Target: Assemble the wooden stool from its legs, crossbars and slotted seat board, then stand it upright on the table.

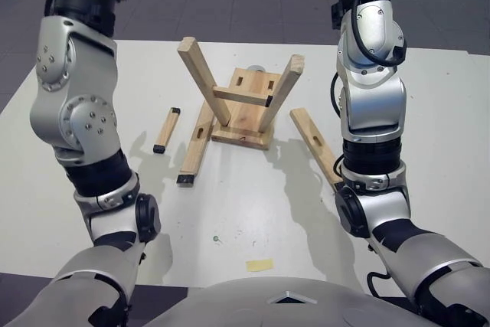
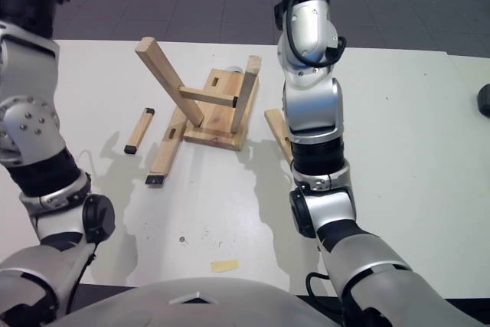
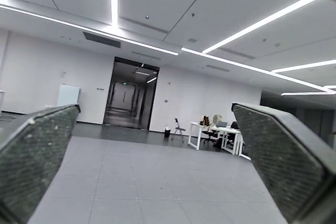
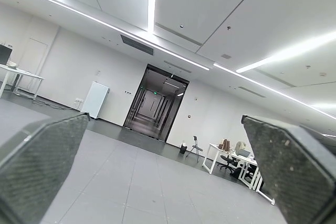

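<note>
The slotted seat board (image 1: 246,122) lies flat near the middle of the white worktop (image 1: 429,112). Two legs stand up out of it, both tilted. The left upright leg (image 1: 200,74) leans toward 11 o'clock and the right upright leg (image 1: 285,88) toward 1 o'clock. A crossbar (image 1: 243,97) joins them partway up.

A loose leg (image 1: 196,143) lies flat at the board's 8 o'clock, right against or just beside its edge, with its black-capped end toward the robot. At 9 o'clock, apart from that leg, lies a short bar (image 1: 166,129) with a black end. At the board's 4 o'clock a second loose leg (image 1: 312,137) lies flat with a slot showing in its face. Its near end is hidden behind the right arm. A small yellow slip (image 1: 259,265) sits at 6 o'clock, near the worktop's front edge.

Both arms are raised, one on each side of the stool parts, with their forearms upright. The left claw (image 3: 155,107) is spread wide and holds nothing. Its textured fingers (image 3: 37,156) frame a grey tiled floor, a dark doorway (image 3: 128,98) and office desks (image 3: 220,132) under ceiling light strips. The right claw (image 4: 165,117) is also wide and empty, and its fingers (image 4: 294,166) point out into the same room.
</note>
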Available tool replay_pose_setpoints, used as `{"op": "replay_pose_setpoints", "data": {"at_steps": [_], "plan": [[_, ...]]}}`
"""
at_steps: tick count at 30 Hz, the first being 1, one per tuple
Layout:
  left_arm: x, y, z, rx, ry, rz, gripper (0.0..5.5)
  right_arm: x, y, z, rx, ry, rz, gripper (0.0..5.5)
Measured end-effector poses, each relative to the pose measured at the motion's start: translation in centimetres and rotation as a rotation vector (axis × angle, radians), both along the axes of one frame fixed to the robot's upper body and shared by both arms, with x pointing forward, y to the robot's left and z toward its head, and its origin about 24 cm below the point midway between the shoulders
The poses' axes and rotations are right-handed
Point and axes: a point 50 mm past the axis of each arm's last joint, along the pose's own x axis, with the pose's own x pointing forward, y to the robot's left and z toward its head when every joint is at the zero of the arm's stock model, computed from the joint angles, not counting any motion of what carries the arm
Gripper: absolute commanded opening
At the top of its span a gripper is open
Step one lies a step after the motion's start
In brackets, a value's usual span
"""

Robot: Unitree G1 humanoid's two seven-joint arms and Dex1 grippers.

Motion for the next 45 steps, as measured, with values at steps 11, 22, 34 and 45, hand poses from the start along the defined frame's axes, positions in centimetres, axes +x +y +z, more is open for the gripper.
{"op": "replay_pose_setpoints", "data": {"at_steps": [11, 22, 34, 45], "plan": [[1.1, -2.0, -8.6, 0.353, 0.464, -0.03, 5.39, -0.1, 0.4, -0.2, -0.004, 0.014, 0.01, 5.4], [-0.3, -2.1, -4.2, 0.122, 0.2, -0.102, 5.39, 0.2, 0.2, -1.7, -0.014, 0.069, -0.001, 5.4], [2.9, -5.2, -5.3, 0.282, 0.289, -0.13, 5.39, 0.3, 0.5, -2.0, -0.017, 0.071, -0.003, 5.4], [1.9, -5.8, -7.1, 0.237, 0.202, -0.1, 5.39, 0.3, 0.3, -2.7, -0.022, 0.094, -0.007, 5.4]]}}
